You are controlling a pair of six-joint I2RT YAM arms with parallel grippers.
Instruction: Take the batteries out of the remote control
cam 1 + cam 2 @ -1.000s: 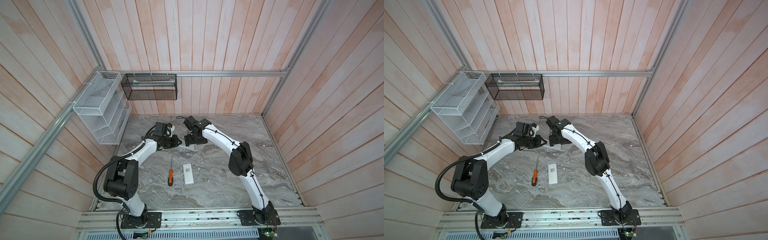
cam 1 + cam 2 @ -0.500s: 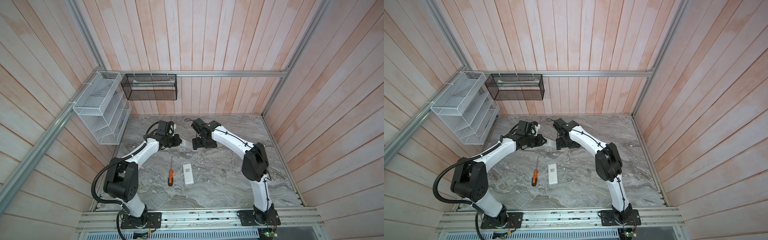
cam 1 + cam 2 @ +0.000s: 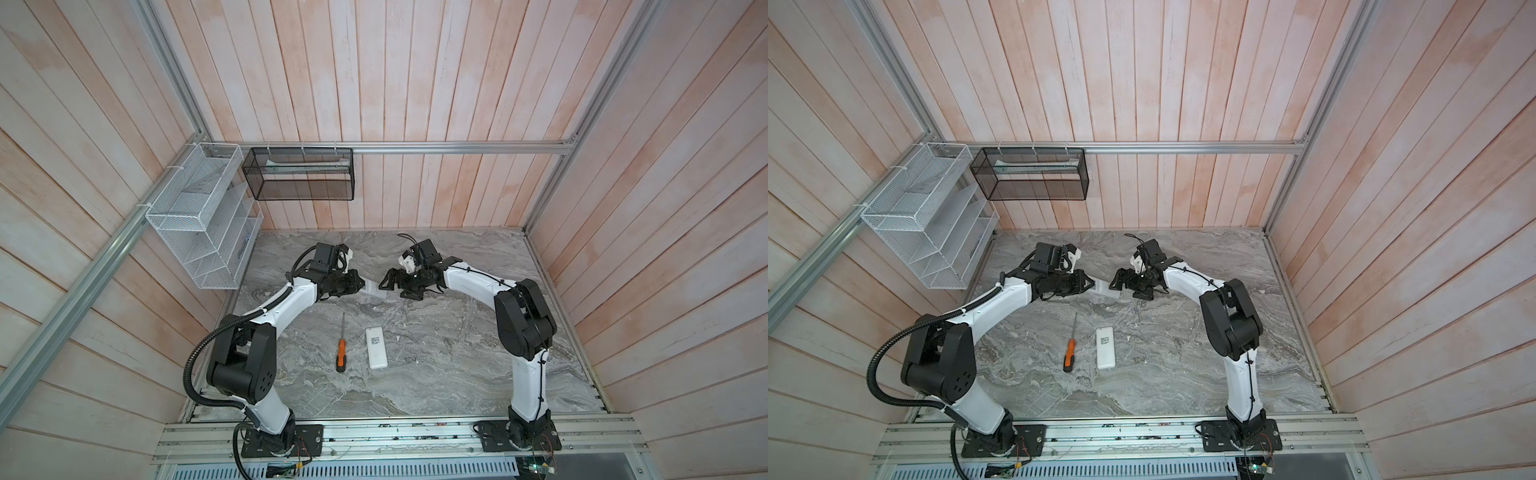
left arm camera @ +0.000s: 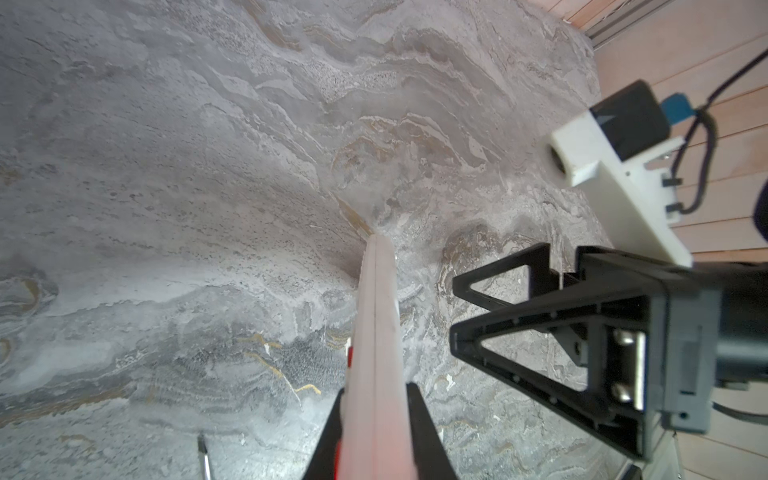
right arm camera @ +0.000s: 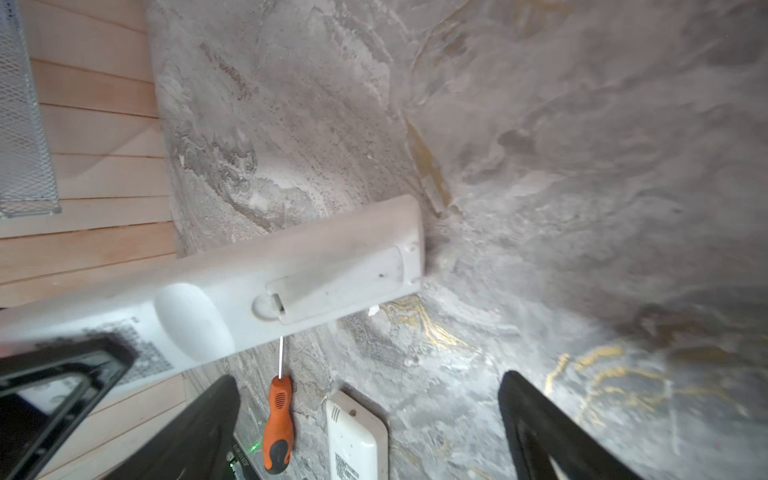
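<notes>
left gripper [image 3: 360,286] is clamped on one end of the white remote control [image 3: 376,289], just below the middle of both top views. the free end is tipped down toward the marble table [image 3: 457,353], and i can't tell if it touches. right gripper [image 3: 399,287] sits just right of that end, jaws spread wide, nothing in them. the right wrist view shows the remote's back with the battery cover [image 5: 336,282] on, so the batteries are hidden. lower centre, a second remote [image 3: 376,347] lies flat beside an orange screwdriver [image 3: 341,353].
</notes>
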